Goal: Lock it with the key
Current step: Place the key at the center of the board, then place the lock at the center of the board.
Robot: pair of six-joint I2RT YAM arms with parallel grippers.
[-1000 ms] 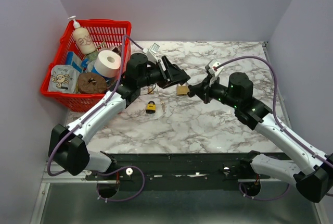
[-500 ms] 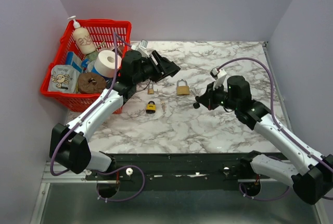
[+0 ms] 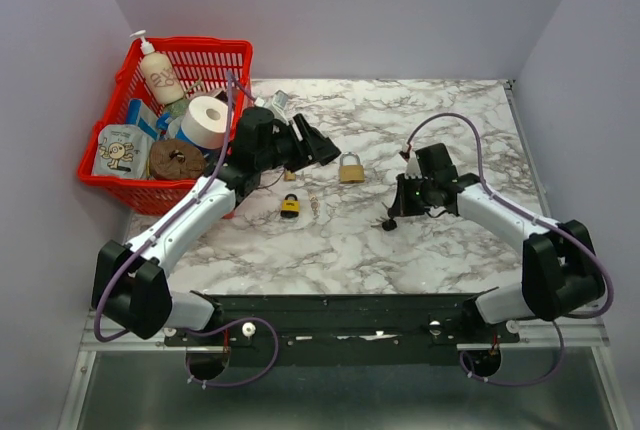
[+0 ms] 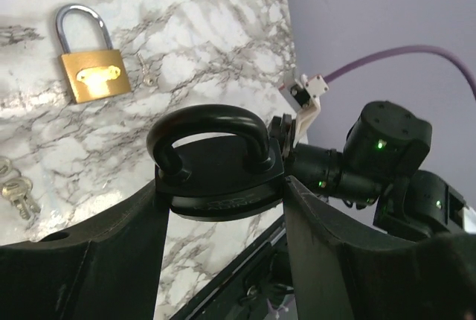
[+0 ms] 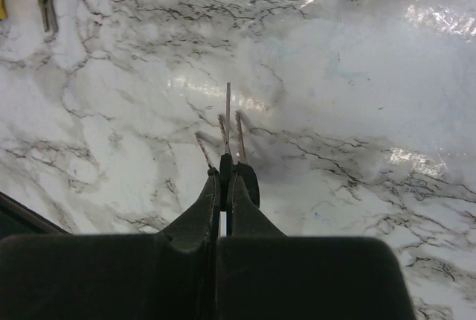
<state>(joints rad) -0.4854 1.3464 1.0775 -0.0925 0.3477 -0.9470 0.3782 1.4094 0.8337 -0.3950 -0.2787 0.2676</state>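
Red basket far left, not part of this. Left gripper held above the marble table, jaws set fairly wide and clamped on the body of a black padlock; shackle up, both legs look seated. Brass padlock lies flat just beyond it; small yellow padlock and loose keys nearer in. Right gripper well apart to the right, low over the table, pinched tight on a thin key, blade pointing forward. Step, as I read it: taking key away from lock and lowering it to the table. Next: let go of the key on the table, then lower the padlock
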